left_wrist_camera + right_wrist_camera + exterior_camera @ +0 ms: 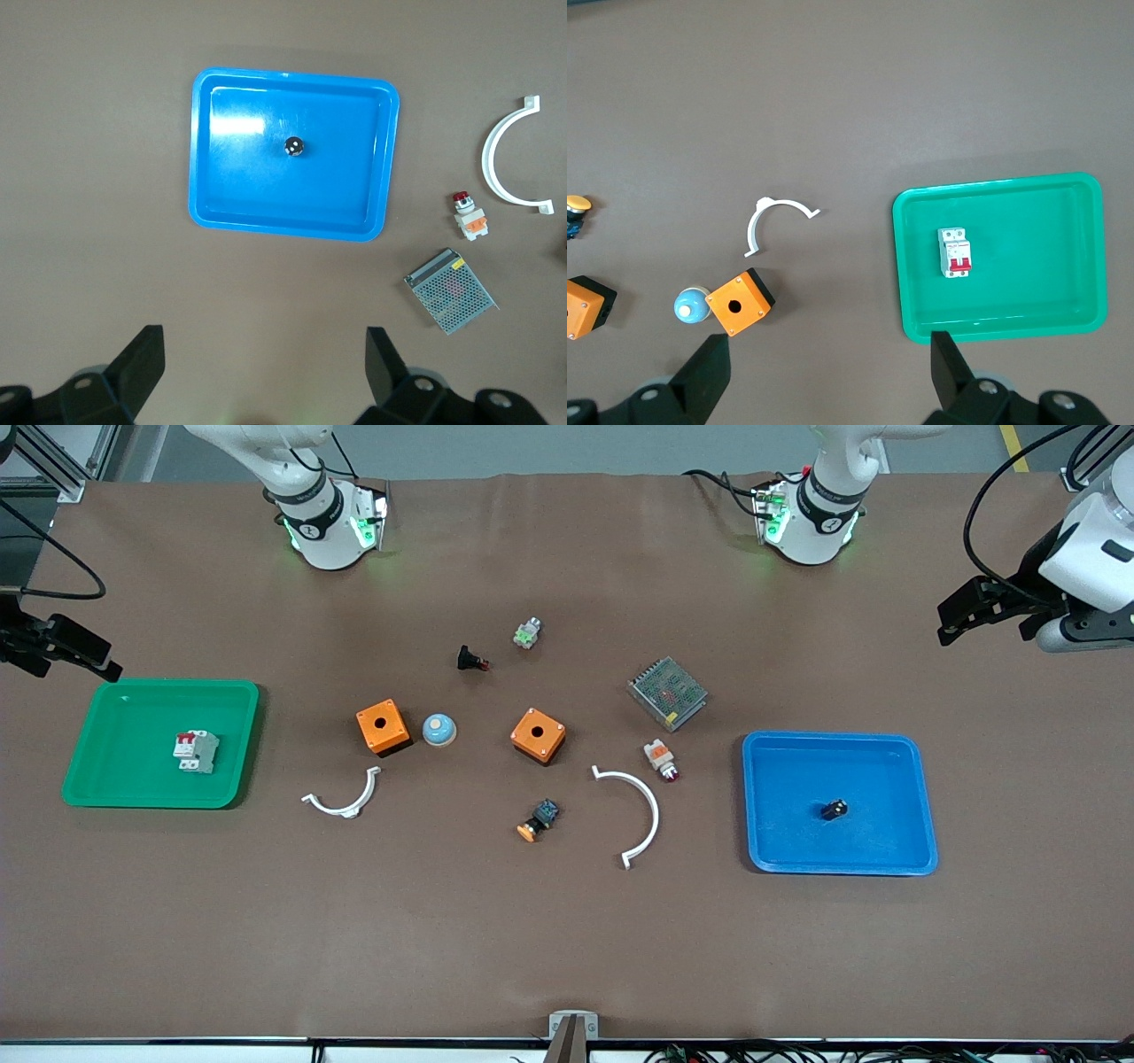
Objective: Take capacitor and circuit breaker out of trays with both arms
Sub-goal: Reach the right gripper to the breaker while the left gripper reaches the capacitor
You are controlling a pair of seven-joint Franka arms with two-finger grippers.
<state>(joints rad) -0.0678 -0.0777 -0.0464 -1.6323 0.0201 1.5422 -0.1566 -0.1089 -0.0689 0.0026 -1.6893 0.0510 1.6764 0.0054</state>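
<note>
Brown worktop [567, 939], both arms parked high at its ends, nothing picked yet. Green tray [115, 779] at right arm's end, blue tray [886, 850] at left arm's end, well apart, loose parts between them.

Left claw [992, 607] up in the air over bare worktop at the left arm's end, not yet over the blue tray; jaws wide apart, empty. Right claw [62, 651] is over worktop beside the green tray's edge; jaws also apart, empty per wrist view.

Circuit breaker [196, 751] lies flat mid green tray, red levers up, clear of walls. Capacitor [834, 810] sits in blue tray approx centre, clear of walls.

Other bits: metal mesh box [667, 693], two white curved clips [633, 810], two orange boxes [383, 726], all outside trays.

Step in hand, my read: approach. To do well: each claw centres over its part first, then drops straight. Breaker: grip across the narrow sides, avoid levers. Capacitor is tiny and round, prob rolls; go low, close slow, keep fingertips off tray floor. Lift clear of rim before moving out.

Writing: none readable; breaker print too small.
</note>
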